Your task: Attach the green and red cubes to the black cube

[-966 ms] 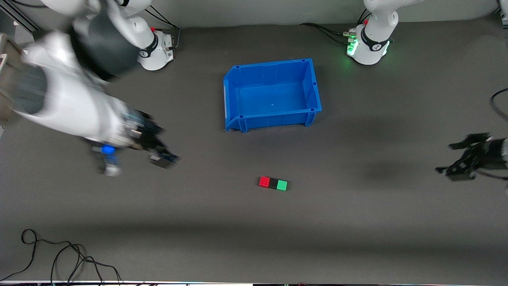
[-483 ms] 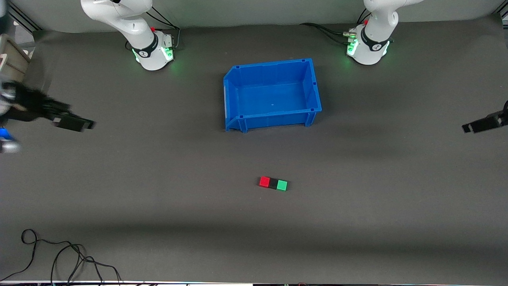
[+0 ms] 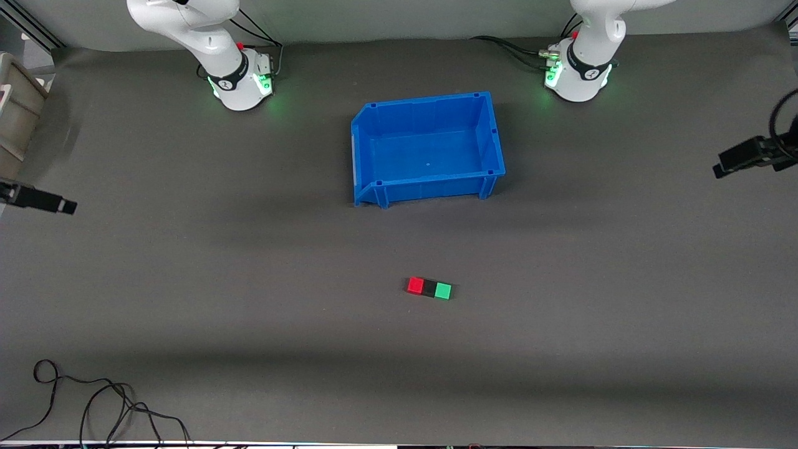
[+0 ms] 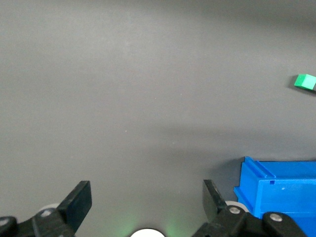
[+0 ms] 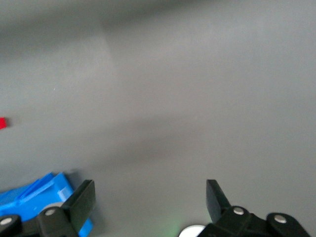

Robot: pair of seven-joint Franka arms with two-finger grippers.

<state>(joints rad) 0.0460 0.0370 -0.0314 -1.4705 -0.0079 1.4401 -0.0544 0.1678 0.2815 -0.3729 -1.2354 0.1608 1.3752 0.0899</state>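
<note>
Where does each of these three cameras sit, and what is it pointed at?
Front view: high across the table, facing both arm bases; shows bin, red cube, black cube, green cube in one row.
Left wrist view: on that wrist, above the mat; open left gripper, green cube, bin corner.
Right wrist view: likewise; open right gripper, red cube's edge.
All three share the bin.

There are three small cubes: one red cube (image 3: pixel 415 285), one black cube (image 3: pixel 429 288), one green cube (image 3: pixel 443 290). There is one blue bin (image 3: pixel 363 149).
</note>
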